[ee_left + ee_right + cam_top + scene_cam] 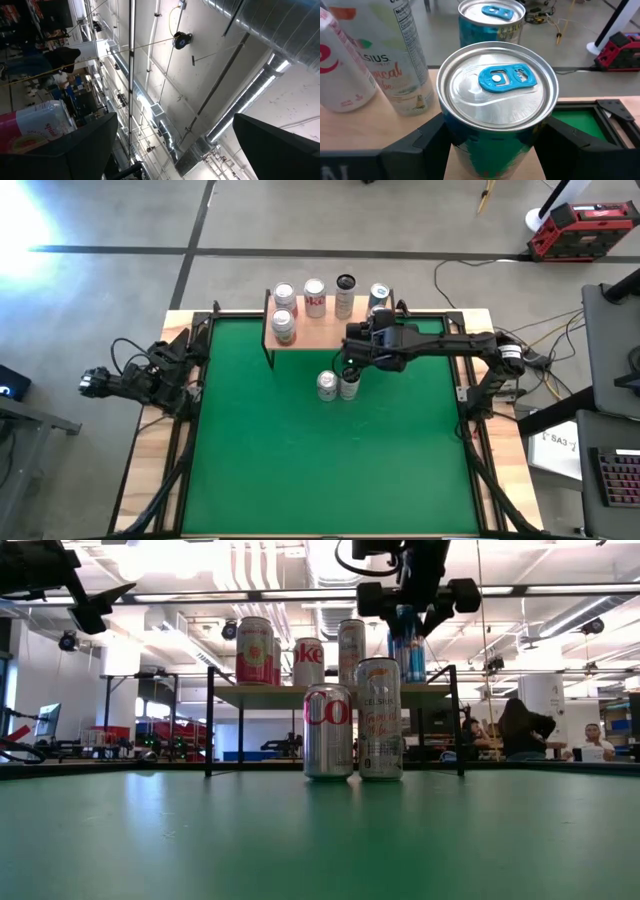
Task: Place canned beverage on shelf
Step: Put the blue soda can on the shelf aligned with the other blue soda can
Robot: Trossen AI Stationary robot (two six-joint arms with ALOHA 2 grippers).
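Observation:
A blue-green can with a blue tab (495, 85) is in my right gripper (495, 145), which is shut on it over the right part of the light-wood shelf (320, 332). In the low view the can (408, 650) shows just above the shelf board (280, 692). Several other cans stand on the shelf, among them a matching blue-green one (490, 20) right behind the held can. My left gripper (180, 160) waits open at the table's left edge, pointing up at the ceiling. My right gripper pinches the can's side wall (451, 137), a little below the top rim, between its two fingers (420, 142). The fingers come slanting down from the table's right side. The can stands upright over the shelf board; whether its base touches the board, I cannot tell.
Two silver cans (327, 386) (349, 385) stand close together on the green mat (330, 470), just in front of the shelf and under my right arm. A tall white can (402, 55) and a red-lettered can (340, 65) stand on the shelf beside the held can.

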